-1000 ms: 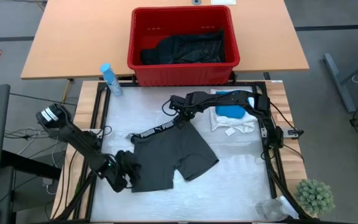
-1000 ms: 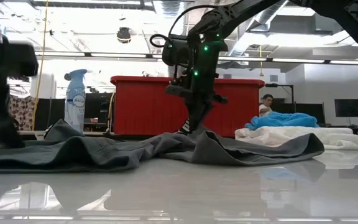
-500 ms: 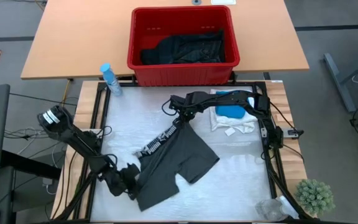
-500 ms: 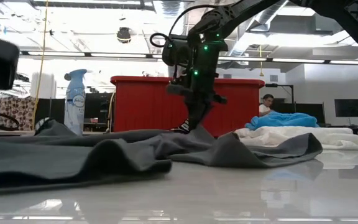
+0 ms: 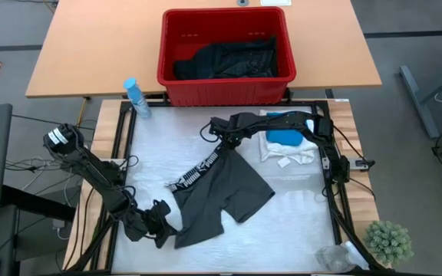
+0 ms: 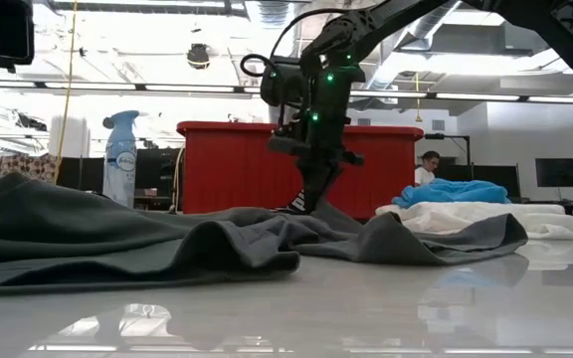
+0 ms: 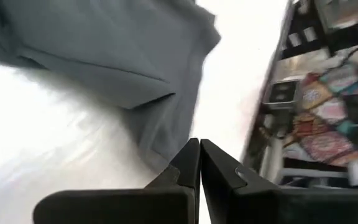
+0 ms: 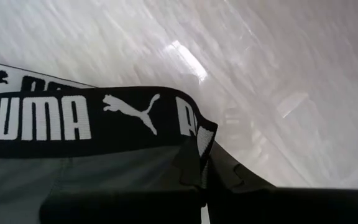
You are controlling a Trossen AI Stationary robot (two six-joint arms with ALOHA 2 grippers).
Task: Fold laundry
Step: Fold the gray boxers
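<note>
On the white work surface (image 5: pixel 298 222), dark grey boxer briefs (image 5: pixel 221 192) lie stretched on a slant, the black waistband with white PUMA lettering running from the far middle toward the near left. The right gripper (image 5: pixel 222 142) pinches the waistband's far corner, fingers closed on the fabric; the right wrist view shows the band folded over just ahead of them. The left gripper (image 5: pixel 159 221) sits at the near left edge of the garment, fingers shut and empty above the cloth, which rises in soft folds in the low view. A teal garment (image 5: pixel 284 138) rests on a white one (image 5: pixel 290 153) at the right. Black clothes (image 5: pixel 225 60) fill the red basket (image 5: pixel 171 77) beyond the mat, their shapes hard to tell apart. A spray bottle (image 5: pixel 135 96) stands left of the basket. A person (image 6: pixel 426 167) shows partly behind the teal pile.
</note>
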